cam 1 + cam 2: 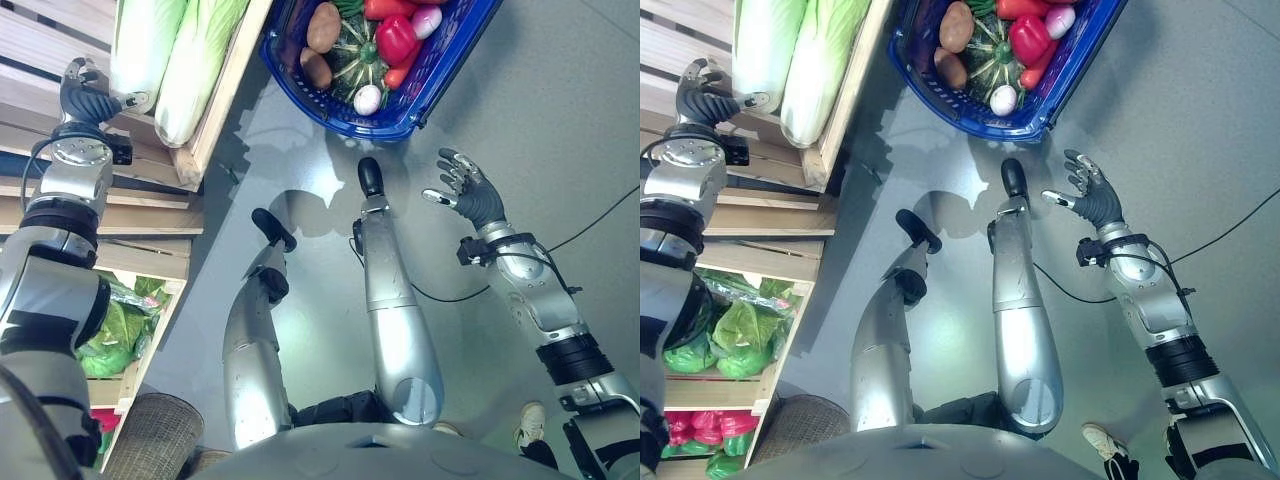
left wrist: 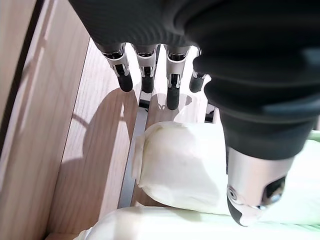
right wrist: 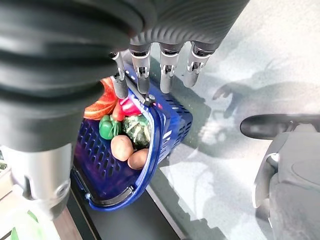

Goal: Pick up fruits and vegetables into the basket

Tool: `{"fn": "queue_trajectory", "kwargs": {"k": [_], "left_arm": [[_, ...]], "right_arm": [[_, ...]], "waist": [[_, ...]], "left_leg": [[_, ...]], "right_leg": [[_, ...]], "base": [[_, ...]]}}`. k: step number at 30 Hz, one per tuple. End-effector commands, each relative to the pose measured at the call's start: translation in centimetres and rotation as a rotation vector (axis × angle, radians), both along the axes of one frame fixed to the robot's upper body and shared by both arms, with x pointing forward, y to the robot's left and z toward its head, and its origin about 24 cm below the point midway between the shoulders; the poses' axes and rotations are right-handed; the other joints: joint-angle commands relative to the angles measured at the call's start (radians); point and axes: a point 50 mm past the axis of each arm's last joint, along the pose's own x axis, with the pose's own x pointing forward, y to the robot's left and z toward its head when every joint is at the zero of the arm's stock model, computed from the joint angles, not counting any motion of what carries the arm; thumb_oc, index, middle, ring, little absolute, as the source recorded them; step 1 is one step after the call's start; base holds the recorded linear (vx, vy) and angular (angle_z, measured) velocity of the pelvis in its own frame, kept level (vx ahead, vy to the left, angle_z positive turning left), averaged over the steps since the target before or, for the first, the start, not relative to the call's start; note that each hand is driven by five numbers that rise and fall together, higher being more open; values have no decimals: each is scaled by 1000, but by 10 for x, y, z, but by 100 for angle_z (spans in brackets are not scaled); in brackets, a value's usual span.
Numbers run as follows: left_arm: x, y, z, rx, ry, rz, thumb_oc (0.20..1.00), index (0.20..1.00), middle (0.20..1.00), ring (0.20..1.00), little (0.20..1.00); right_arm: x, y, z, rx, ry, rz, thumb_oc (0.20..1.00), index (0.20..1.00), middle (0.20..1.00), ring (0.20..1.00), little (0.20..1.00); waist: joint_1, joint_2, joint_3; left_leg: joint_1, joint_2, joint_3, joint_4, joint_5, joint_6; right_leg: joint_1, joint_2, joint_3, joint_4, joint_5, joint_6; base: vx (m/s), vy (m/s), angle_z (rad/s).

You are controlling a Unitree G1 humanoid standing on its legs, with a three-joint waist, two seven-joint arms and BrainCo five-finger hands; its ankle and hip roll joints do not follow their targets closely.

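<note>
On the floor ahead of you sits the blue basket point(image 1: 440, 75), already holding two brown potatoes point(image 1: 322, 27), a striped green squash point(image 1: 362, 60), a red pepper point(image 1: 396, 38), a pale egg-shaped piece point(image 1: 367, 99) near the rim and a pinkish one point(image 1: 427, 20) higher up. Your right hand point(image 1: 466, 190) hangs over bare grey floor just beside the basket's near rim, fingers spread and relaxed, palm turned toward the basket, holding nothing; its wrist view shows straight fingers point(image 3: 169, 80) with the basket past them. Your left hand point(image 1: 88, 95) is up at the wooden crate point(image 1: 215, 130) on the shelf, at the edge beside two napa cabbages point(image 1: 195, 65) lying side by side. From its wrist camera, the fingers point(image 2: 146, 77) reach straight over the wooden slats and the thumb point(image 2: 252, 200) lies close over the pale cabbage stem end point(image 2: 177, 165); nothing is gripped. Whether the thumb touches the cabbage, you cannot tell. Lower shelf carries bagged green leafy vegetables point(image 1: 735, 335), with red produce point(image 1: 690, 428) beneath.
</note>
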Motion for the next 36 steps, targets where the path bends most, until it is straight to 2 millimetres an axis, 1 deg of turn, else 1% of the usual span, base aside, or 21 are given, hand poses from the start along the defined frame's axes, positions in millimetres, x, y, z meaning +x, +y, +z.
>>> {"fn": "queue_trajectory", "kwargs": {"k": [1, 2, 4, 6, 12, 18, 24, 27, 33, 36], "left_arm": [[28, -85, 73, 74, -322, -246, 1000, 1000, 1000, 1000, 1000], [26, -85, 76, 81, -356, -224, 1000, 1000, 1000, 1000, 1000], [20, -87, 90, 92, -504, -143, 1000, 1000, 1000, 1000, 1000], [11, -91, 103, 151, -639, -63, 1000, 1000, 1000, 1000, 1000], [-2, -93, 117, 220, -811, 79, 1000, 1000, 1000, 1000, 1000], [-15, -85, 119, 197, -929, 236, 1000, 1000, 1000, 1000, 1000], [-22, -82, 125, 209, -980, 311, 1000, 1000, 1000, 1000, 1000], [-23, -82, 127, 210, -981, 315, 1000, 1000, 1000, 1000, 1000], [-20, -80, 128, 189, -925, 332, 1000, 1000, 1000, 1000, 1000], [-17, -76, 122, 166, -860, 370, 1000, 1000, 1000, 1000, 1000]], "right_arm": [[-12, 1, -10, -9, 4, 33, 1000, 1000, 1000, 1000, 1000], [-12, 2, -11, -6, 4, 33, 1000, 1000, 1000, 1000, 1000], [-14, 5, -15, 8, 3, 29, 1000, 1000, 1000, 1000, 1000], [-16, 9, -21, 25, 3, 21, 1000, 1000, 1000, 1000, 1000], [-21, 14, -31, 48, 8, 13, 1000, 1000, 1000, 1000, 1000], [-26, 16, -34, 50, 4, 8, 1000, 1000, 1000, 1000, 1000], [-28, 18, -33, 53, 10, 10, 1000, 1000, 1000, 1000, 1000], [-29, 19, -33, 56, 11, 11, 1000, 1000, 1000, 1000, 1000], [-28, 20, -30, 59, 15, 19, 1000, 1000, 1000, 1000, 1000], [-27, 21, -31, 60, 21, 25, 1000, 1000, 1000, 1000, 1000]], "waist": [[-79, -6, -28], [-77, -7, -28], [-69, -11, -28], [-59, -15, -28], [-38, -20, -28], [-20, -13, -28], [-11, -18, -28], [-9, -19, -28], [-12, -22, -28], [-13, -26, -28]], "left_leg": [[-5, 39, -31, 171, -154, -38], [-5, 39, -33, 173, -154, -38], [-2, 40, -40, 175, -158, -38], [6, 37, -50, 172, -160, -38], [19, 32, -69, 162, -159, -38], [54, 18, -81, 132, -149, -39], [72, 18, -89, 123, -144, -39], [76, 18, -90, 122, -143, -37], [87, 22, -86, 120, -140, -34], [86, 24, -88, 129, -145, -31]], "right_leg": [[37, 42, -59, -50, 2, -15], [38, 42, -60, -49, 0, -16], [45, 43, -65, -44, -6, -19], [56, 40, -75, -45, -10, -22], [79, 40, -92, -44, -19, -27], [116, 36, -109, -52, -30, -31], [146, 36, -124, -56, -40, -35], [153, 38, -128, -57, -43, -36], [168, 44, -131, -57, -49, -39], [172, 49, -129, -53, -54, -41]], "base": [[-24, -71, -1], [-25, -81, 2], [-23, -86, 4], [-31, -102, 3], [-17, -75, 8], [-6, -27, -4], [-7, -45, -1], [-4, -31, 6], [0, 0, 0], [0, 0, 0]]}}
